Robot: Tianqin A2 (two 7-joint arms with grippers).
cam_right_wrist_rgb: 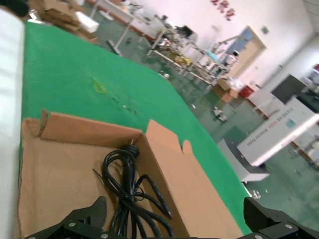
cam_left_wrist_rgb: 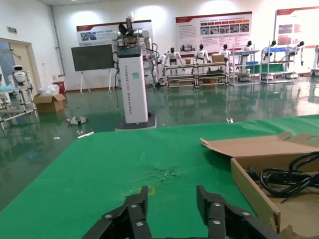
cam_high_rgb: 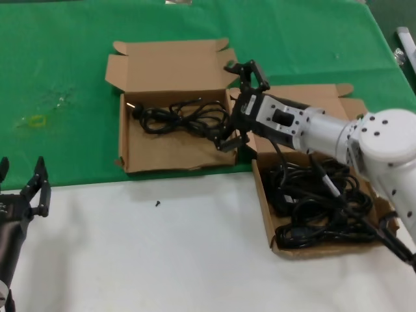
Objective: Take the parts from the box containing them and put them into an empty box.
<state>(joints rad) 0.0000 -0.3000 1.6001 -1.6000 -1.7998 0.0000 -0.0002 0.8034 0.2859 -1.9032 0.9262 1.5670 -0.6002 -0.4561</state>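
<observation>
thin black cords (cam_high_rgb: 179, 116) coiled in wide box (cam_high_rgb: 170, 153); right hand (cam_high_rgb: 235, 107) fingers apart.

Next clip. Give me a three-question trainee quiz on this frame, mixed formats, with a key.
1. True or false: the left gripper is over the wide box.
2. Which box holds the bigger pile of cords? A) wide box B) squarer box
3. Fill in: the right gripper hangs open over the wide box's ____ edge, nearest the squarer box.

Key: 1 false, it waits low by the white table; 2 B; 3 right.
</observation>
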